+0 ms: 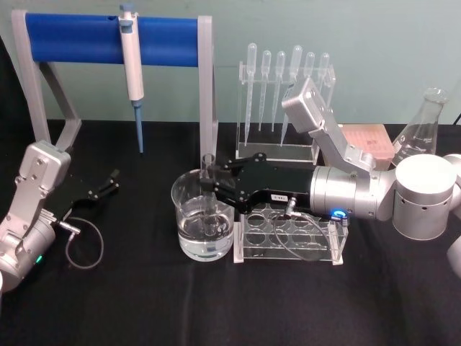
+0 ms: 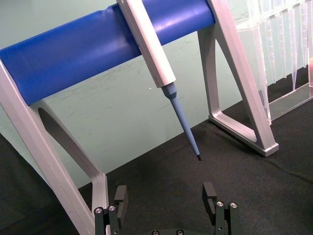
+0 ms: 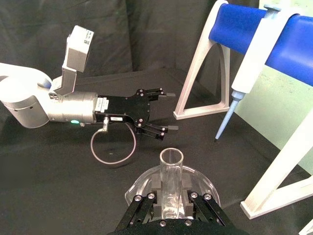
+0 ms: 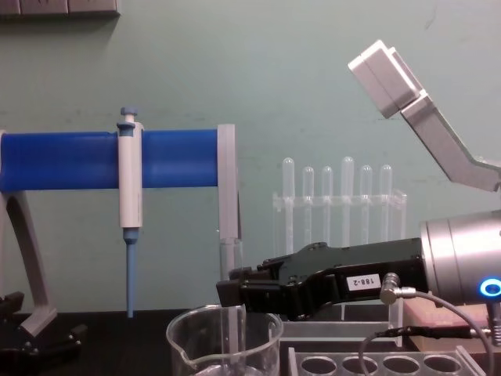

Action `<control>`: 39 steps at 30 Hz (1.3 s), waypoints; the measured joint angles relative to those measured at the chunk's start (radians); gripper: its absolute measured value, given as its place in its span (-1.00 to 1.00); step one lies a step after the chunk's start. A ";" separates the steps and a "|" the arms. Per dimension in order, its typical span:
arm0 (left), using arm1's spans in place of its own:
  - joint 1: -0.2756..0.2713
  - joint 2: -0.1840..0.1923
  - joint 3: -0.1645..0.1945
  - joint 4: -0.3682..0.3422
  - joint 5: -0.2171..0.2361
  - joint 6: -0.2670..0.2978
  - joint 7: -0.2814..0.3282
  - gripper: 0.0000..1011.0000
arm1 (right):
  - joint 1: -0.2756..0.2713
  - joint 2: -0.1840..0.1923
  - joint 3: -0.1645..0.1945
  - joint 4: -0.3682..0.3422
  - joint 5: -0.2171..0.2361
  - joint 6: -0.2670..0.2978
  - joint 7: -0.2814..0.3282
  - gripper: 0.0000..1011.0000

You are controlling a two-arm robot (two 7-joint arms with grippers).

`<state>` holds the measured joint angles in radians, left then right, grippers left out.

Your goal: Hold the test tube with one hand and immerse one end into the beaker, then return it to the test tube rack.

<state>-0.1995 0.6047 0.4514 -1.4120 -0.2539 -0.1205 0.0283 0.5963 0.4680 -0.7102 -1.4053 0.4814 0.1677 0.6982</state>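
Note:
The test tube (image 1: 209,169) stands upright with my right gripper (image 1: 211,186) shut on its upper part, the open rim showing above the fingers. Its lower end reaches down inside the beaker (image 1: 189,231), into the clear liquid there. From the side, the tube (image 4: 228,254) rises behind the black gripper (image 4: 232,294) above the beaker's rim (image 4: 223,329). The right wrist view looks down on the tube (image 3: 171,171), clamped between the fingers over the beaker (image 3: 139,183). My left gripper (image 1: 108,184) rests open on the table at the left, nothing between its fingers (image 2: 120,200).
A clear tube rack (image 1: 288,241) lies directly under my right wrist, beside the beaker. Behind stand a pipette rack (image 1: 284,101), a white-and-blue pipettor (image 1: 131,65) hanging on a blue-barred stand (image 1: 72,37), a flask (image 1: 421,133) and a pink box (image 1: 367,140).

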 joint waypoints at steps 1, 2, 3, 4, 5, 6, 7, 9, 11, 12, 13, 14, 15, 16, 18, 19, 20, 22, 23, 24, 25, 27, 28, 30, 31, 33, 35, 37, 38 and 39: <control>0.000 0.000 0.000 0.000 0.000 0.000 0.000 0.98 | 0.000 0.000 0.000 0.000 0.000 0.000 0.000 -0.54; 0.000 0.000 0.000 0.000 0.000 0.000 0.000 0.98 | 0.000 0.000 0.000 0.000 0.000 0.000 0.000 -0.54; 0.000 0.000 0.000 0.000 0.000 0.000 0.000 0.98 | 0.000 0.000 0.000 0.000 0.000 0.000 0.000 -0.54; 0.000 0.000 0.000 0.000 0.000 0.000 0.000 0.98 | 0.000 0.000 0.000 0.000 0.000 0.000 0.000 -0.54; 0.000 0.000 0.000 0.000 0.000 0.000 0.000 0.98 | 0.000 0.000 0.000 0.000 0.000 0.000 0.000 -0.54; 0.000 0.000 0.000 0.000 0.000 0.000 0.000 0.98 | 0.000 0.000 0.000 0.000 0.000 0.000 0.000 -0.54; 0.000 0.000 0.000 0.000 0.000 0.000 0.000 0.98 | 0.000 0.000 0.000 0.000 0.000 0.000 0.000 -0.54; 0.000 0.000 0.000 0.000 0.000 0.000 0.000 0.98 | 0.000 0.000 0.000 0.000 0.000 0.000 0.000 -0.54; 0.000 0.000 0.000 0.000 0.000 0.000 0.000 0.98 | 0.000 0.000 0.000 0.000 0.000 0.000 0.000 -0.54; 0.000 0.000 0.000 0.000 0.000 0.000 0.000 0.98 | 0.000 0.000 0.000 0.000 0.000 0.000 0.000 -0.54; 0.000 0.000 0.000 0.000 0.000 0.000 0.000 0.98 | 0.000 0.000 0.000 0.000 0.000 0.000 0.000 -0.54; 0.000 0.000 0.000 0.000 0.000 0.000 0.000 0.98 | 0.000 0.000 0.000 0.000 0.000 0.000 0.000 -0.54; 0.000 0.000 0.000 0.000 0.000 0.000 0.000 0.98 | 0.000 0.000 0.000 0.000 0.000 0.000 0.000 -0.54; 0.000 0.000 0.000 0.000 0.000 0.000 0.000 0.98 | 0.000 0.000 0.000 0.000 0.000 0.000 0.000 -0.54; 0.000 0.000 0.000 0.000 0.000 0.000 0.000 0.98 | 0.000 0.000 0.000 0.000 0.000 0.000 0.000 -0.54; 0.000 0.000 0.000 0.000 0.000 0.000 0.000 0.98 | 0.000 0.000 0.000 0.000 0.000 0.000 0.000 -0.54; 0.000 0.000 0.000 0.000 0.000 0.000 0.000 0.98 | 0.000 0.000 0.000 0.000 0.000 0.000 0.000 -0.54; 0.000 0.000 0.000 0.000 0.000 0.000 0.000 0.98 | 0.000 0.000 0.000 0.000 0.000 0.000 0.000 -0.54; 0.000 0.000 0.000 0.000 0.000 0.000 0.000 0.98 | 0.000 0.000 0.000 0.000 0.000 0.000 0.000 -0.54; 0.000 0.000 0.000 0.000 0.000 0.000 0.000 0.98 | 0.000 0.000 0.000 0.000 0.000 0.000 0.000 -0.54; 0.000 0.000 0.000 0.000 0.000 0.000 0.000 0.98 | 0.000 0.000 0.000 0.000 0.000 0.000 0.000 -0.54; 0.000 0.000 0.000 0.000 0.000 0.000 0.000 0.98 | 0.000 0.000 0.000 0.000 0.000 0.000 0.000 -0.54; 0.000 0.000 0.000 0.000 0.000 0.000 0.000 0.98 | 0.000 0.000 0.000 0.000 0.000 0.000 0.000 -0.54; 0.000 0.000 0.000 0.000 0.000 0.000 0.000 0.98 | 0.000 0.000 0.000 0.000 0.000 0.000 0.000 -0.54; 0.000 0.000 0.000 0.000 0.000 0.000 0.000 0.98 | 0.000 0.000 0.000 0.000 0.000 0.000 0.000 -0.54; 0.000 0.000 0.000 0.000 0.000 0.000 0.000 0.98 | 0.000 0.000 0.000 0.000 0.000 0.000 0.000 -0.54; 0.000 0.000 0.000 0.000 0.000 0.000 0.000 0.98 | 0.000 0.000 0.000 0.000 0.000 0.000 0.000 -0.54; 0.000 0.000 0.000 0.000 0.000 0.000 0.000 0.98 | 0.000 0.000 0.000 0.000 0.000 0.000 0.000 -0.54; 0.000 0.000 0.000 0.000 0.000 0.000 0.000 0.98 | 0.000 0.000 0.000 0.000 0.000 0.000 0.000 -0.54; 0.000 0.000 0.000 0.000 0.000 0.000 0.000 0.98 | 0.000 0.000 0.000 0.000 0.000 0.000 0.000 -0.54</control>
<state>-0.1995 0.6047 0.4514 -1.4120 -0.2539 -0.1205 0.0283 0.5963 0.4680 -0.7102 -1.4053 0.4813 0.1678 0.6982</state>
